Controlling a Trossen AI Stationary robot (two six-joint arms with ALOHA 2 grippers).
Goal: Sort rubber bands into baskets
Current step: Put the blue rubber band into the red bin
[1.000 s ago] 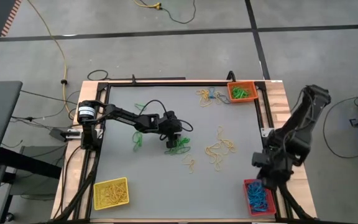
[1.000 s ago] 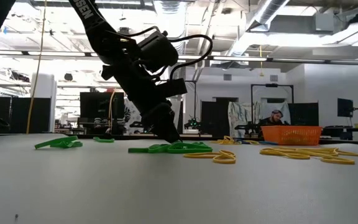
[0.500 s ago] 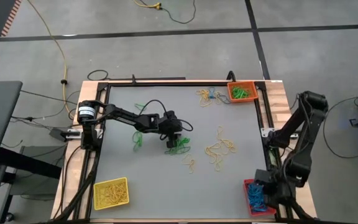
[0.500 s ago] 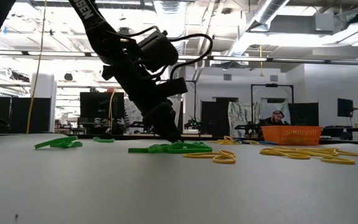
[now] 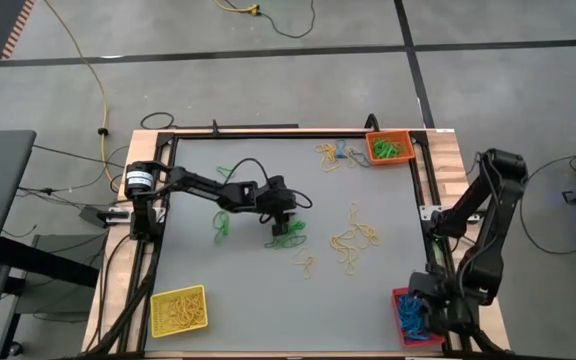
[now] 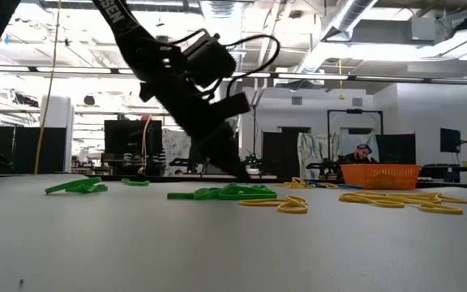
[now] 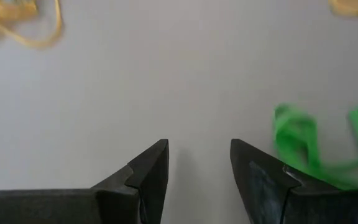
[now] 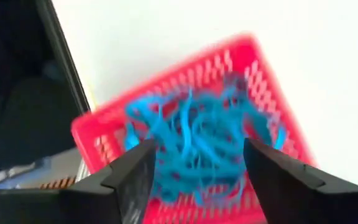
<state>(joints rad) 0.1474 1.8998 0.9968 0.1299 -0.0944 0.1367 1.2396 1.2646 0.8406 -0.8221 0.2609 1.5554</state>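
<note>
Two tools open, both empty. Your right tool (image 8: 194,168) hangs over the red basket (image 8: 272,106), which is full of blue bands (image 8: 197,134), at the worktop (image 5: 268,290) corner. Your left tool (image 7: 197,168) sits mid-worktop just beside the green bands (image 5: 288,238). Yellow bands (image 5: 353,240) lie loose nearby; the yellow basket (image 5: 179,311) and orange basket (image 5: 389,149) stand at other corners.

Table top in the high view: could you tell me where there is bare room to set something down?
The widest free patch lies between the yellow basket and the red basket, below the loose yellow bands. The strip behind the left gripper is also bare. It is crowded by the green bands and near the orange basket.
</note>
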